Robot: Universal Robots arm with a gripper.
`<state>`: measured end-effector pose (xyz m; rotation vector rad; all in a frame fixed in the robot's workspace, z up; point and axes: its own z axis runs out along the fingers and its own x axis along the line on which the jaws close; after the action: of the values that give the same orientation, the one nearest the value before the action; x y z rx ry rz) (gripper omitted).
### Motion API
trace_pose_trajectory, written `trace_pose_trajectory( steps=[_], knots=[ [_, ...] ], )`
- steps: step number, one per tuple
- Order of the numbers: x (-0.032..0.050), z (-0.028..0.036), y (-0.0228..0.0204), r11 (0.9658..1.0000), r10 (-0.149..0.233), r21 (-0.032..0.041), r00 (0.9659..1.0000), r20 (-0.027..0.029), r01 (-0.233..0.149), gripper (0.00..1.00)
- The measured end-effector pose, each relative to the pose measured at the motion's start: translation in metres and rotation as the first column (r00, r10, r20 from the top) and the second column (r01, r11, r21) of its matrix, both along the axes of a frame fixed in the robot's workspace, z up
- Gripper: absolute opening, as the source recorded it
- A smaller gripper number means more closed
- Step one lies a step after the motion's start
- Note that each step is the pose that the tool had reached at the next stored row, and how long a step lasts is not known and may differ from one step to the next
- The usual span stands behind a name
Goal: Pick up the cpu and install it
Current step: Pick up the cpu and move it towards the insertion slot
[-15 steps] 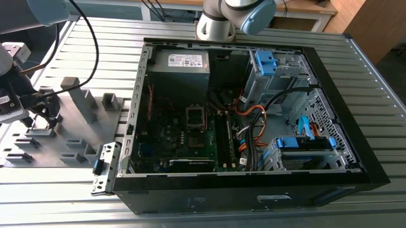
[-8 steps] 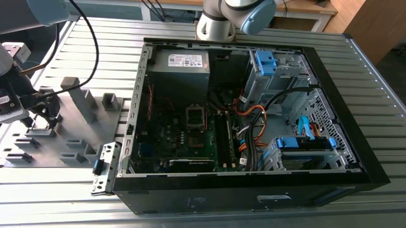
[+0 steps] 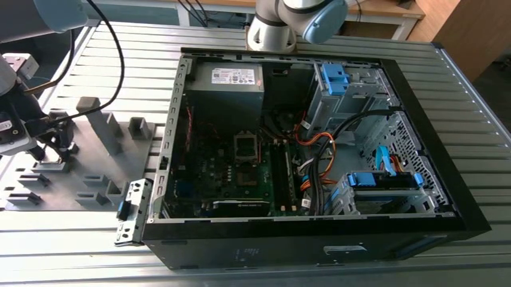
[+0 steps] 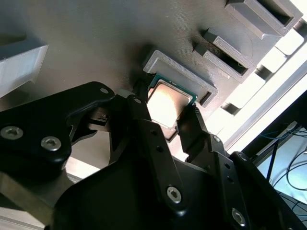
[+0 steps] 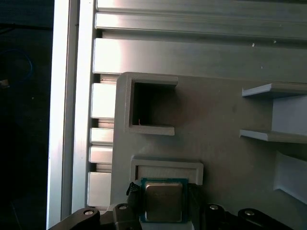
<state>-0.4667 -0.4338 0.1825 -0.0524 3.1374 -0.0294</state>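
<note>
Clasping cpu (image 5: 163, 201), hand (image 4: 163, 112) at grey holder (image 5: 165, 166)

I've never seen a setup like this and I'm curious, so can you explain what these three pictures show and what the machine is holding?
It is a robot arm working on a metal table. One picture comes from a camera standing off the arm: it shows an open computer case and, at the exterior view's left, a grey tray of part holders. The other two come from cameras riding near the arm's wrist, looking past its tool, the black two-fingered part that grasps. In both wrist views the tool is closed on a small square chip with a silvery top, beside a shallow frame on the tray. The chip is not yet in the case.
</note>
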Motion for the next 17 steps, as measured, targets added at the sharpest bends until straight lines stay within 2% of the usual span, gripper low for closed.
trace_pose_trajectory(
  steps=[7,8,17],
  knots=[
    [0.0000,0.0000,0.0000,1.0000,0.000,-0.0001,1.0000,-0.0001,0.000,0.51],
    [0.0000,0.0000,0.0000,1.0000,0.000,0.0000,1.0000,0.0000,0.000,0.47],
    [0.0000,0.0000,0.0000,1.0000,0.000,0.0000,1.0000,0.0000,0.000,0.47]
  ],
)
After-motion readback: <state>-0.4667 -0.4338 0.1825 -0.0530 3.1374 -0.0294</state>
